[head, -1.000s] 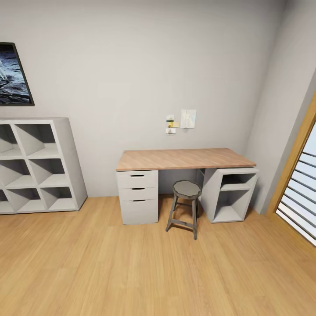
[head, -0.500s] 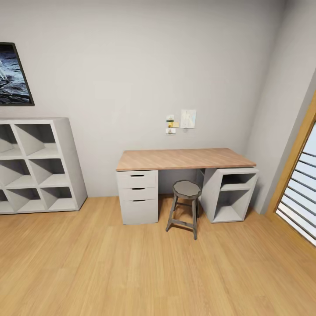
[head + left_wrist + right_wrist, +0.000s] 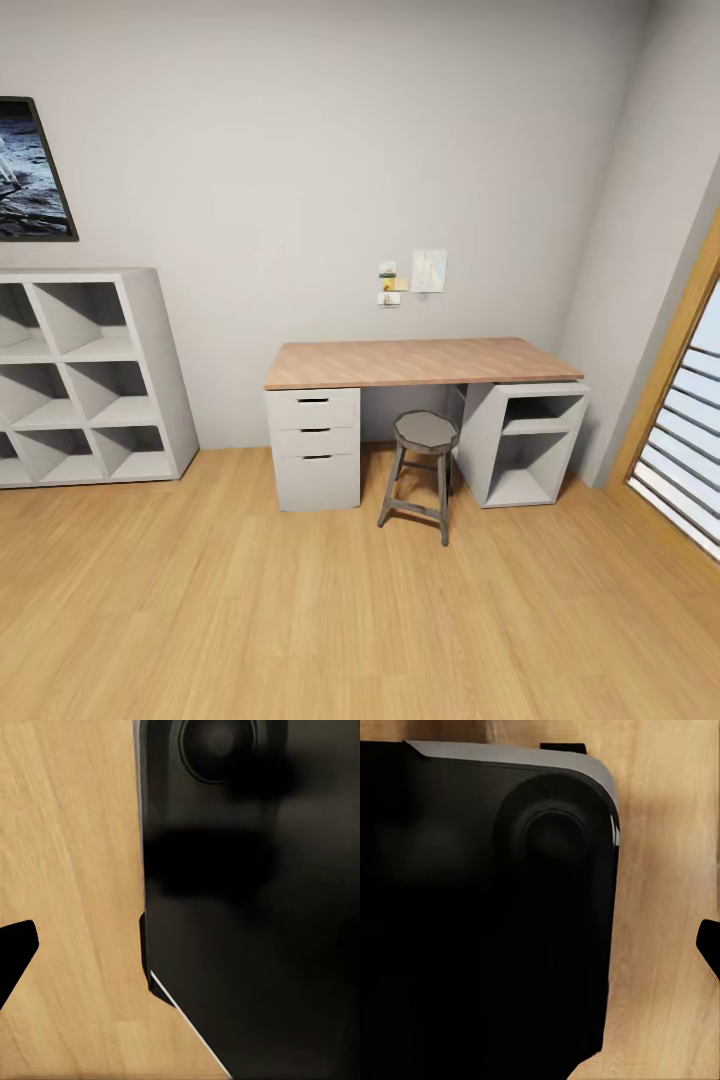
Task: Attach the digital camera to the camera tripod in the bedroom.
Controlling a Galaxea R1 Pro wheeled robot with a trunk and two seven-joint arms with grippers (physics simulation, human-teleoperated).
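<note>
- In the head view a table (image 3: 415,362) with a light wood top stands against the grey wall at the middle of the frame, its top bare.
- Under the left end of the table sits a white drawer unit (image 3: 313,448) with three drawers and dark slot handles; under the right end is a white open cubby (image 3: 525,440) with one shelf.
- A dark grey stool (image 3: 423,480) with an octagonal seat stands on the floor just in front of the table, between the two units.
- On the wall above the table hang a few small notes (image 3: 390,284) and a pale sheet of paper (image 3: 429,270); whatever is printed on them is too small to read.
- At the left edge stands a white cube shelf (image 3: 85,375), its compartments open; above it, at the upper left, a dark-framed picture (image 3: 30,170) is cut off by the frame edge.
- At the right edge a wood-framed window with slats (image 3: 680,440) shows.
- The light wood floor (image 3: 330,610) fills the lower half of the frame.
- In the left wrist view a black robot body panel (image 3: 255,900) with a round joint lies against the wood floor; a black tip (image 3: 13,956) juts in at one edge. Whether the left gripper is apart or together cannot be told.
- The right wrist view shows a similar black panel (image 3: 480,922) with a grey rim over the floor; the right gripper's state cannot be told either.
- The room in view is the bedroom; no brand or legible writing appears.
</note>
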